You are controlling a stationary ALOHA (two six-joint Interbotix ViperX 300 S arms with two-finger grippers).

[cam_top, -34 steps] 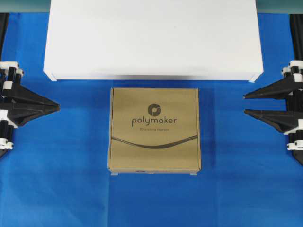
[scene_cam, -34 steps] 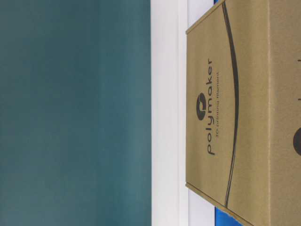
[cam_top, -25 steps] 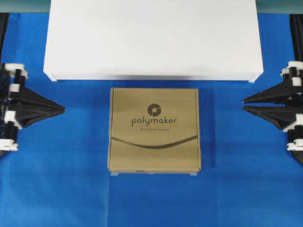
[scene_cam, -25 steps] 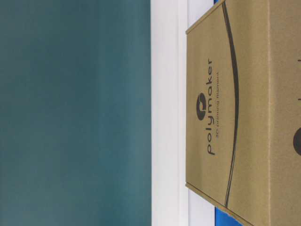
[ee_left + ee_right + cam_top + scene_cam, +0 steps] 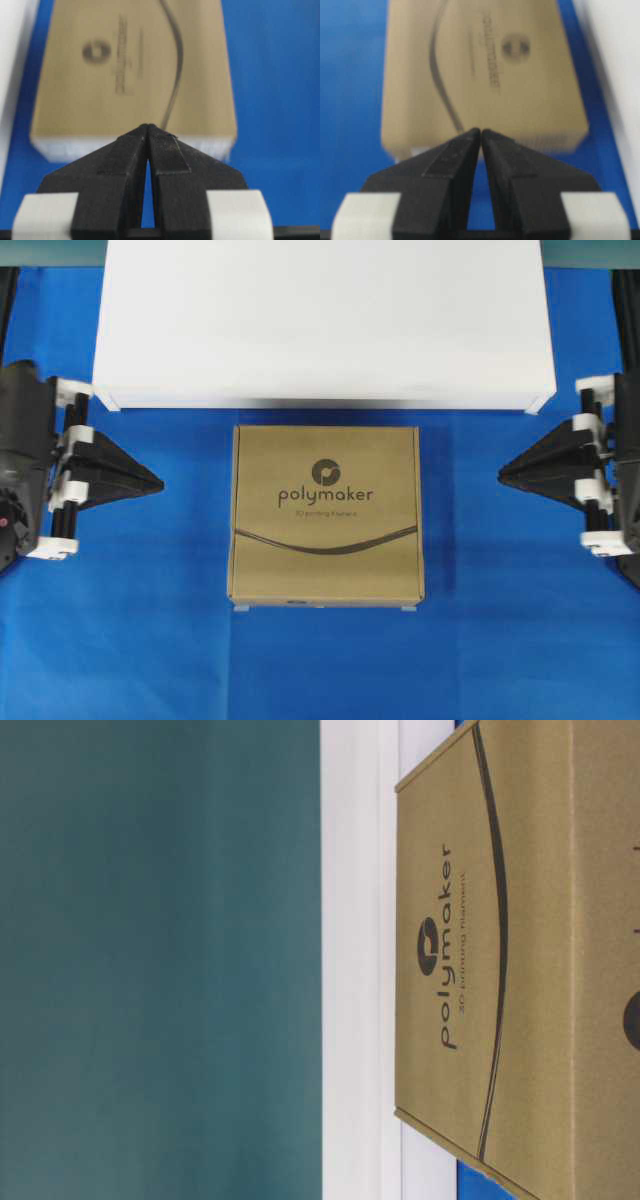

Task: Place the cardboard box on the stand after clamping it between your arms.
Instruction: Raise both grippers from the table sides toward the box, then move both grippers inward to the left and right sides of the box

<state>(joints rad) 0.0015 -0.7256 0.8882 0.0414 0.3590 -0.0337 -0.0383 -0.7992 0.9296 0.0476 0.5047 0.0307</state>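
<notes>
Both pincers have closed their jaws and slid inward since the earlier frame, while the stand (image 5: 320, 325), the widest thing on the blue table (image 5: 130, 640), is bare and the cardboard box (image 5: 326, 514) lies flat just in front of it, not touching. Left pincer (image 5: 158, 481) and right pincer (image 5: 503, 473) are pinched to points, holding nothing, each apart from a box side. Clamping, lifting and placing all seem left to do.
</notes>
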